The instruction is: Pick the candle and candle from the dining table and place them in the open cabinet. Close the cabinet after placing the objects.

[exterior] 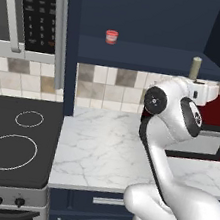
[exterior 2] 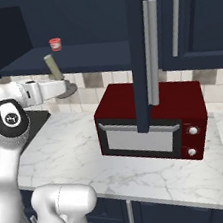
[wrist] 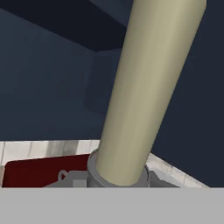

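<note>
1. Right base view: an open cabinet door (exterior 2: 140,53) with a long silver handle hangs in front of a dark red microwave (exterior 2: 157,119) on the marble bench (exterior 2: 63,146); a small red cup (exterior 2: 55,44) sits on the cabinet shelf (exterior 2: 85,54).
2. Left base view adds a black stovetop (exterior: 13,141) and a silver wall microwave (exterior: 27,12) left of the open cabinet (exterior: 145,32).
3. Hand view shows the olive candle (wrist: 148,87) close up, rising from its grey base.
4. Fingers (exterior 2: 62,90) are clamped on the candle's base, holding it tilted just below the shelf edge, above the bench.
</note>
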